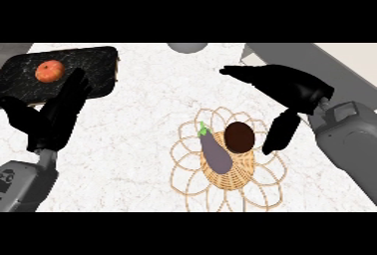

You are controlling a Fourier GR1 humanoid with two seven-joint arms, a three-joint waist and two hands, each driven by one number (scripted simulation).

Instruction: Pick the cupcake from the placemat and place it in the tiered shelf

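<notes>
counter: white marbled counter top (140, 149), carries everything; landmark is the mat.
tray: black speckled flat tray (95, 62), far left of the mat and up, holds a small orange-red round fruit (49, 70); I can't tell if this is the shelf.
mat: round woven wicker placemat with looped edge (188, 172), right of centre.
my right hand (290, 92): just right of and above the mat, fingers relaxed open, holding nothing, thumb hanging beside the cupcake, looks set to pinch.
my left hand (55, 112): far left of the mat, fingers straight, resting idle.
eggplant: purple long eggplant (216, 152), on mat, touching the cupcake's left, crowding that side.
cupcake: dark brown round cupcake (240, 136), on mat's upper middle, not yet lifted.
</notes>
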